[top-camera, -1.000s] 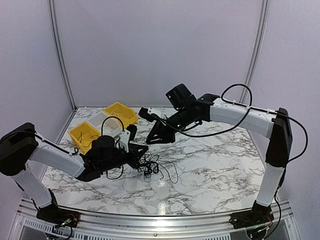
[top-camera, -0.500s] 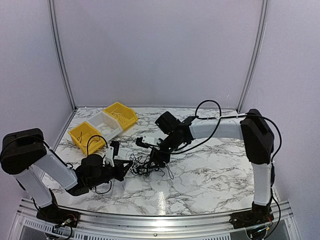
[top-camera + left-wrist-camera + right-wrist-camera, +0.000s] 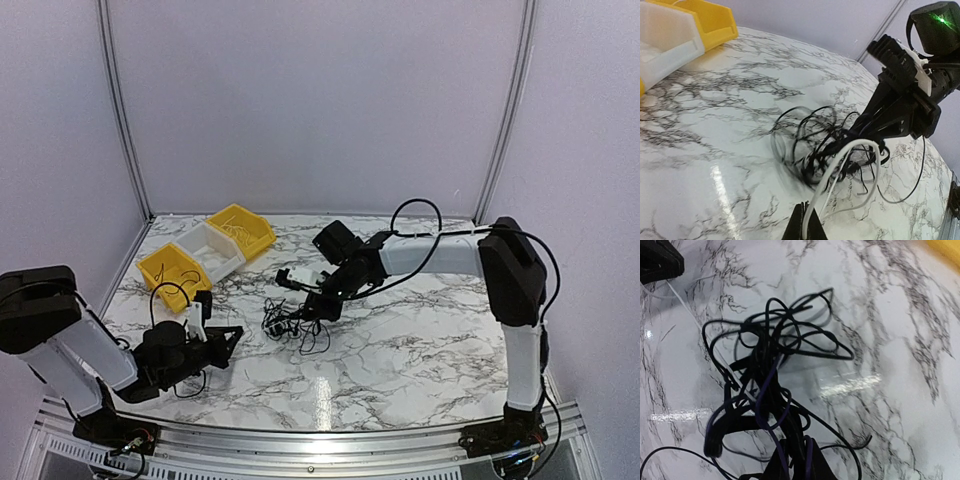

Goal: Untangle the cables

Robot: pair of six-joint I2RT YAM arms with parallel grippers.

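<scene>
The cables point(image 3: 295, 322) are a clump of thin black wires on the marble table's middle. My right gripper point(image 3: 318, 305) is down on the clump's far right side. In the right wrist view its jaws point(image 3: 797, 462) are part open around black strands and a purple cable point(image 3: 764, 388) of the clump point(image 3: 770, 355). My left gripper point(image 3: 230, 337) is low at the near left, apart from the clump. In the left wrist view it point(image 3: 807, 227) is shut on a white cable point(image 3: 824, 182) that arcs into the black clump point(image 3: 825, 135).
Two yellow bins point(image 3: 168, 272) point(image 3: 243, 228) and a white bin point(image 3: 215, 248) stand at the far left; the white bin point(image 3: 665, 40) and a yellow bin point(image 3: 710, 20) also show in the left wrist view. Thicker arm cables loop off the right arm point(image 3: 415, 215).
My right gripper came down from above onto the clump. My left gripper drew back to the near left, with the white cable still running into the clump.
</scene>
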